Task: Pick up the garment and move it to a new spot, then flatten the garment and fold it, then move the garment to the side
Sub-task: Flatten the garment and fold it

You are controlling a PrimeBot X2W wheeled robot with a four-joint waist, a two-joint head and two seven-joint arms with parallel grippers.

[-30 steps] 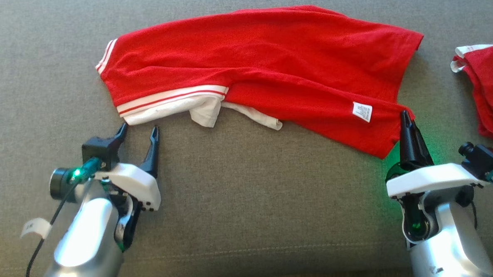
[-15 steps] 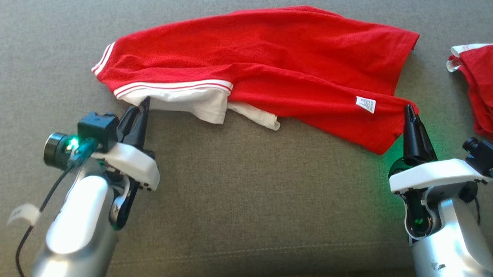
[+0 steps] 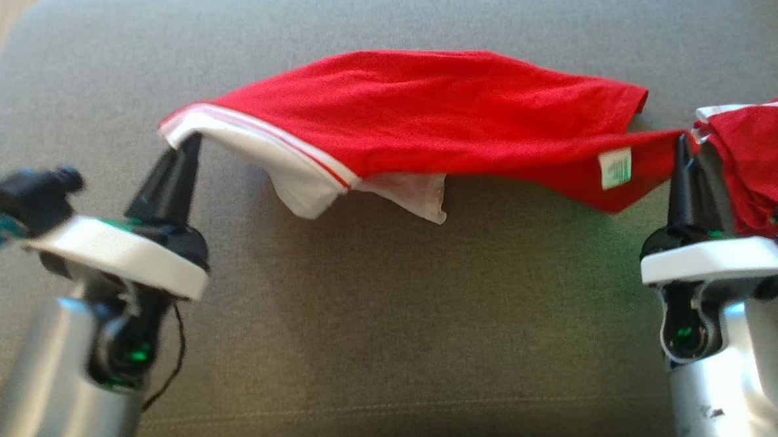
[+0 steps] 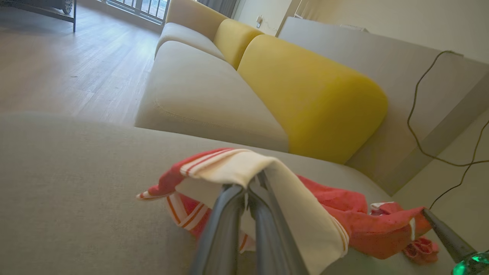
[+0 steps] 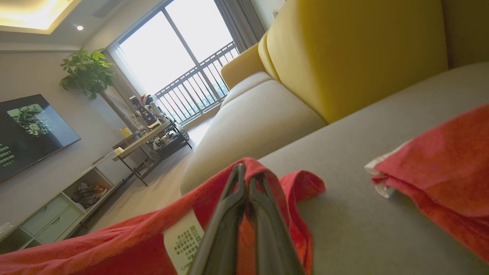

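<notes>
Across the wide grey sofa seat (image 3: 384,323), a red garment (image 3: 433,109) is stretched sideways and held up at both ends, with its far edge left lying toward the back of the seat. Behind the seat, a big yellow back cushion (image 4: 309,95) can be seen from the left wrist view. A dark TV screen (image 5: 26,133) is mounted on the wall off to the side; some pale writing is shown on it, but it's way too small to be read.

On the robot's right, a second red piece (image 3: 766,163) with white trim is bunched up just beside the held end. Whether the two are touching can't be told.

The garment's white hem with thin red stripes is pinched by the left gripper (image 3: 191,141), fingers pressed together on the cloth. From that wrist view, the white band is seen draped right over the fingertips. The red corner at the other end is clamped the same way by the right gripper (image 3: 681,142), with fabric folded over its closed tips.

A small white care label (image 5: 183,238) is sewn on close to that corner. Rows of tiny print can be made out on it, but nothing legible.
</notes>
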